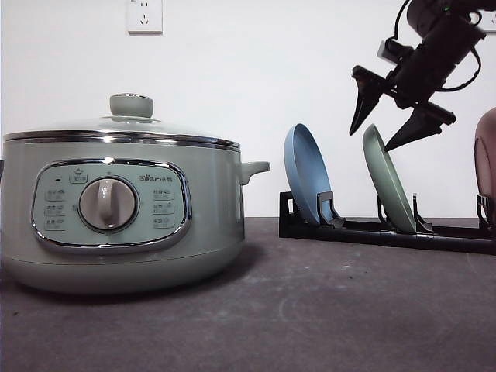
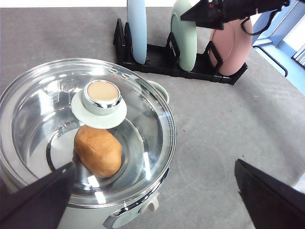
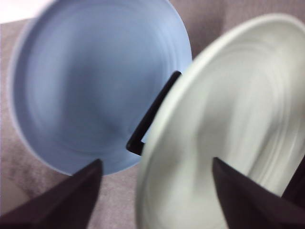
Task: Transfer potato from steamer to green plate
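Your right gripper [image 1: 401,122] is hovering with jaws spread just above the green plate [image 1: 390,188] standing in the black rack [image 1: 387,231]. Your left gripper [image 2: 152,191] is also hanging released, over the steamer [image 1: 116,209]. The potato [image 2: 97,150] is lying inside, under the glass lid [image 2: 57,109].

pink plate [image 1: 487,167] cut by edge – green plate [image 3: 228,133] blurred
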Controlling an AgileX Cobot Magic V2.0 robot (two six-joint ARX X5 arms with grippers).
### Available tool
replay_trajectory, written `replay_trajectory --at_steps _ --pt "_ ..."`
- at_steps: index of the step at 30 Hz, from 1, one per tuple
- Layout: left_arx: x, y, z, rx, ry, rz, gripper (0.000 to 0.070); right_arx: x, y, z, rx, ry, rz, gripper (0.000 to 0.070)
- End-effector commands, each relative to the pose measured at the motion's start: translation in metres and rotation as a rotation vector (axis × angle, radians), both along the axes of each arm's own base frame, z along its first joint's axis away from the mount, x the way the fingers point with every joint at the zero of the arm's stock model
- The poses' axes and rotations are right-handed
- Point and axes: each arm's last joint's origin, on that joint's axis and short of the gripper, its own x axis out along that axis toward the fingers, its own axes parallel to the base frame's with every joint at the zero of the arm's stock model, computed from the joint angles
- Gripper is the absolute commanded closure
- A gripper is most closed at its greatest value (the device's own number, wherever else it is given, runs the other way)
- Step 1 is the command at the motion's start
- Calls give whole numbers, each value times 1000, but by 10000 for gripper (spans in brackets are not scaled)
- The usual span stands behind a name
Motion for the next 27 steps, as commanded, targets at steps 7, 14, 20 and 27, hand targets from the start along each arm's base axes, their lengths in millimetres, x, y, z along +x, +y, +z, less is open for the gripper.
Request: replay_trajectory --at_steps 7,14,20,27 --pt "0 0 6 3 -30 -8 23 6 2 1 9 -22 -5 510" --pt "0 0 6 3 -30 -8 23 6 2 1 17 -20 0 618" --pt "0 0 6 3 -30 -8 23 6 3 1 35 -17 15 690" --pt "0 0 6 3 -30 -8 23 5 3 4 54 -13 11 691"
